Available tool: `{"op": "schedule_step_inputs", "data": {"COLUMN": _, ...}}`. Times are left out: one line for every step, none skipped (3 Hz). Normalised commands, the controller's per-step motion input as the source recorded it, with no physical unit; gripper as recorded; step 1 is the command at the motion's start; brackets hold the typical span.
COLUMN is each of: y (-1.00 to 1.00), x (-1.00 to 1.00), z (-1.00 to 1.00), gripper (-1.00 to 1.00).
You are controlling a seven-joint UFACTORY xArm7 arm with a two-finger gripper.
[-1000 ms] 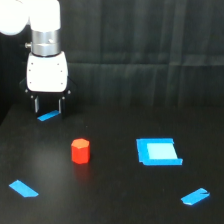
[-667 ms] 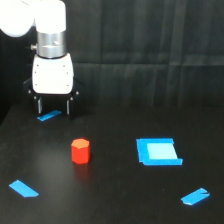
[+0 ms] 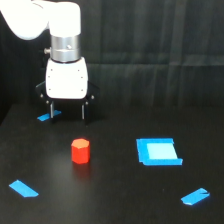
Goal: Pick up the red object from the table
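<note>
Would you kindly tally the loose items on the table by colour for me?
Red: 1, the block.
Blue: 4, the square and three strips.
Total: 5.

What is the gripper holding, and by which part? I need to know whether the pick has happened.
Nothing. The open gripper hangs empty above the black table; the small red-orange hexagonal block stands untouched in front of it.

Arm [image 3: 35, 20] cut off by top-left edge; blue strip [image 3: 48, 116] partly hidden behind claw [image 3: 67, 113].
</note>
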Motion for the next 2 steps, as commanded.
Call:
{"op": "schedule_step_inputs", "data": {"y": -0.71, "x": 0.52, "z": 0.22, "gripper": 1.00}}
{"op": "schedule_step_inputs", "data": {"y": -0.79, "x": 0.50, "z": 0.25, "gripper": 0.96}}
